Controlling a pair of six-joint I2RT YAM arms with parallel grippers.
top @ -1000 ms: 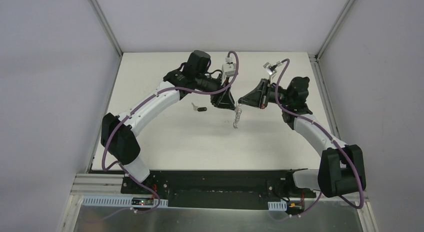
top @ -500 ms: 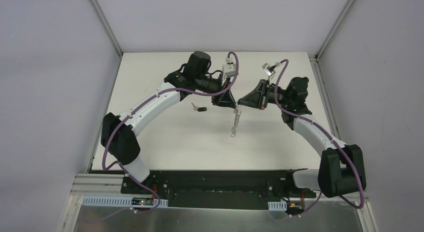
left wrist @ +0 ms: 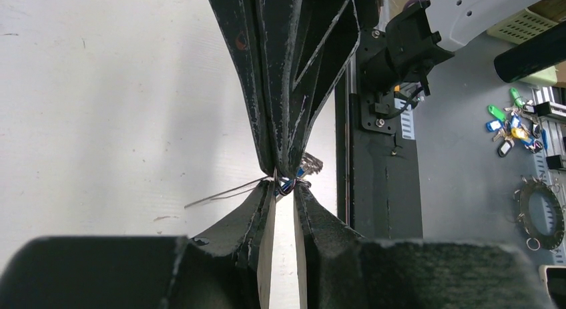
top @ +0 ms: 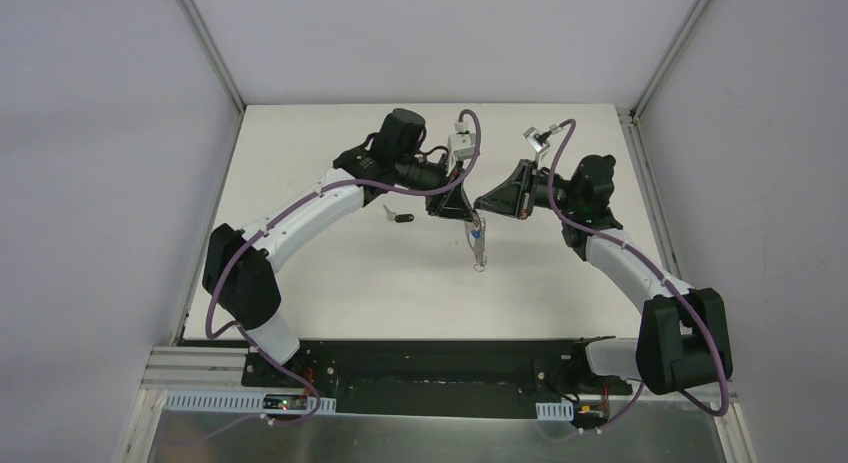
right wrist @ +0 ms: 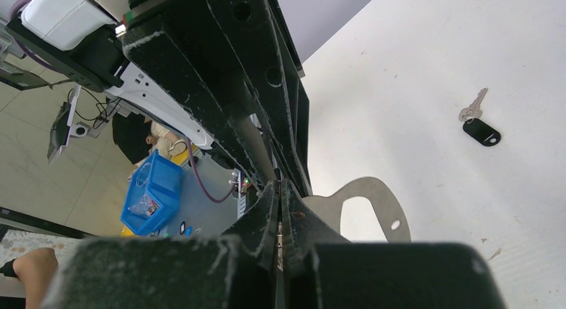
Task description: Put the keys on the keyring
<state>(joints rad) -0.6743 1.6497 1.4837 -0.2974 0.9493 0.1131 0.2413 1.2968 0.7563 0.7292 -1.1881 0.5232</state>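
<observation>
Left jaws pinch the keyring [top: 477,245]; right jaws closed tip-to-tip beside them, their contents hidden.

Left gripper fingers [left wrist: 320,222]: matt black plastic, rough-grained, edges scuffed pale. Key [right wrist: 482,131]: bright metal blade, glossy black plastic tag. Table [top: 330,273]: matt white, smooth, faintly marked; keyring [top: 478,245]: thin silvery metal.
</observation>
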